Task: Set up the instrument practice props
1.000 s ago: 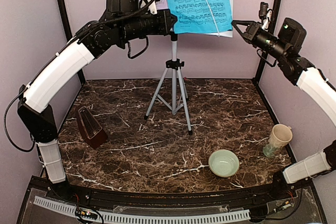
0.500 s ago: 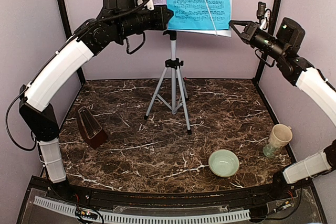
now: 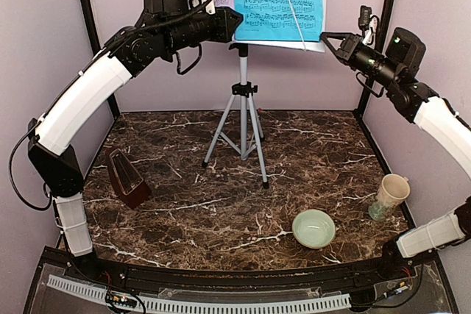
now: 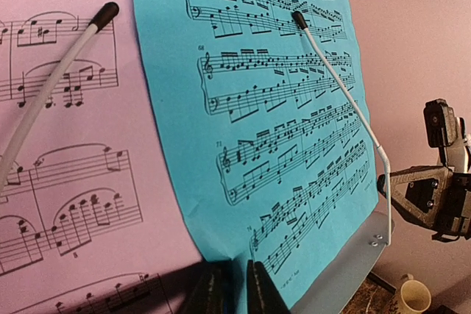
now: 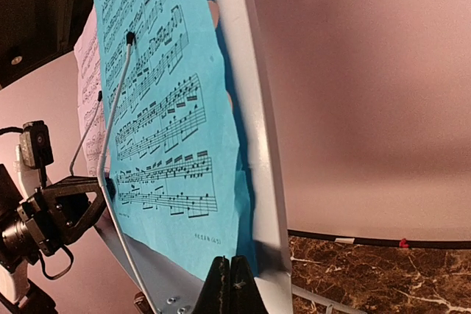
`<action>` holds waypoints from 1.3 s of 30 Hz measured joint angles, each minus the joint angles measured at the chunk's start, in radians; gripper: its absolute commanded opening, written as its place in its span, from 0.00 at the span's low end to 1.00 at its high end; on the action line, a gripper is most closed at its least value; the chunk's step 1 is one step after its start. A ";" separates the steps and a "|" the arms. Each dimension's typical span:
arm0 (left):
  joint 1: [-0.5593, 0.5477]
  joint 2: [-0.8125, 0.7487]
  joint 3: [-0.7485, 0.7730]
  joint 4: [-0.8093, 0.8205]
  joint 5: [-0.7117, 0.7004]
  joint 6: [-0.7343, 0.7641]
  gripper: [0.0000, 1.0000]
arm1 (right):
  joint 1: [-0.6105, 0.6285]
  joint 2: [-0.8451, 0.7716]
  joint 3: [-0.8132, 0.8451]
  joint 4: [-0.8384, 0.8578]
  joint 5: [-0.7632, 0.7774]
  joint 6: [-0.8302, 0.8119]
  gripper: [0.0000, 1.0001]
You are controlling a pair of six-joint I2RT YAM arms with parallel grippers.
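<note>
Above left hand [image 4: 235, 290], cyan page [image 4: 272, 130], closed right hand [image 5: 229, 284] beside desk [image 5: 246, 108] edge

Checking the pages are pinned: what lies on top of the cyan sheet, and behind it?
A white retaining wire with a black tip lies across the cyan sheet. Behind it, part of a pink music sheet and the edge of the white desk show; the rest is covered.

2 arms raised high toward far side. Left arm [image 3: 81, 101] arcs up and right; left gripper [image 3: 234, 23] level, jaws nearly together, thin gap. Right arm [image 3: 441, 119] reaches left; right gripper [image 3: 329, 37] level, jaws pressed together.
</note>
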 measured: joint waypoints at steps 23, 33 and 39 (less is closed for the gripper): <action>-0.069 -0.075 -0.110 0.033 -0.023 0.101 0.77 | 0.006 -0.067 -0.051 -0.027 0.039 -0.042 0.39; -0.077 -0.291 -0.363 0.077 -0.048 0.134 0.93 | 0.006 -0.143 -0.053 -0.061 0.091 -0.107 0.76; -0.051 -0.436 -0.546 0.090 -0.044 0.113 0.95 | 0.006 -0.195 -0.101 -0.076 0.098 -0.140 0.89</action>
